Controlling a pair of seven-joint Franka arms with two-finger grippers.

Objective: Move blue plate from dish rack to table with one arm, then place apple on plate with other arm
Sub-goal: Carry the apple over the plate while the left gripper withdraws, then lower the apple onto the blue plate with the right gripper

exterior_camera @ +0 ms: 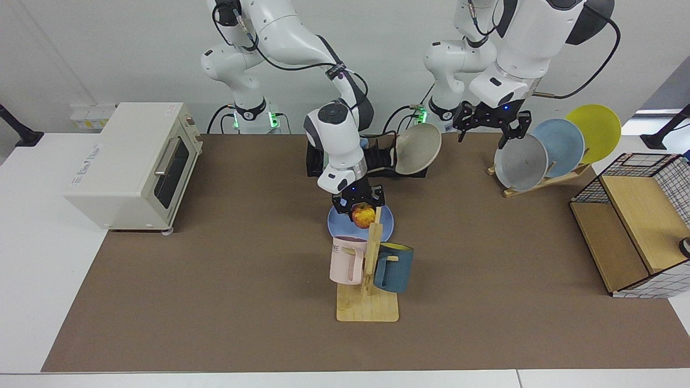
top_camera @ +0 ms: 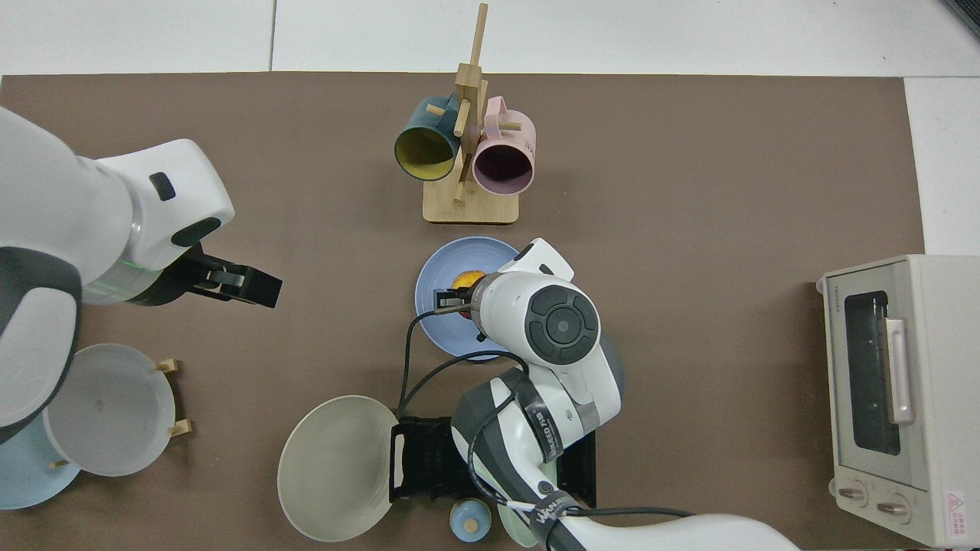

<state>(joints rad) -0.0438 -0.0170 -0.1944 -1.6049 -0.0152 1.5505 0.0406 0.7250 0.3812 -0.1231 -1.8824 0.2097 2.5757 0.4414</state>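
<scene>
Brown table (exterior_camera: 215, 302) carries the blue plate (exterior_camera: 337, 225), already off the dish rack (top_camera: 421, 459). Right gripper (exterior_camera: 360, 207) clamps the apple (exterior_camera: 364, 215) over it, poised for release. Left gripper (exterior_camera: 490, 124) waits aloft, fingers spread, empty.

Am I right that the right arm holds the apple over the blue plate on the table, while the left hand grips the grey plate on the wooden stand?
Not quite. The right hand does hold the apple over the blue plate on the table. But the facing view shows the left hand open and raised beside the grey plate, gripping nothing.
</scene>
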